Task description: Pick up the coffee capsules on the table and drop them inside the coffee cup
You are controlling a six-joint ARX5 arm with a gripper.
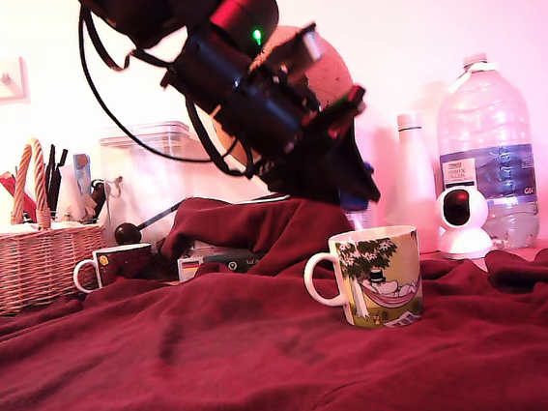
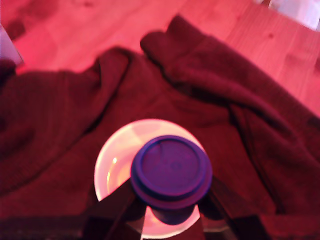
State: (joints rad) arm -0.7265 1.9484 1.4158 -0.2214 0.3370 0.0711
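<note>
Wrist view shows us our gripper (image 2: 170, 212) with its jaws closed around the dark blue capsule (image 2: 171, 170), hanging directly over the open mouth of the coffee cup (image 2: 112, 162). In the exterior view, the cup (image 1: 383, 278) stands upright on the red-draped table (image 1: 222, 366), with our gripper (image 1: 355, 193) just above its rim. We judge that we should centre the capsule over the opening, part the jaws cleanly, and keep clear of the rim. We see no beige capsule.
</note>
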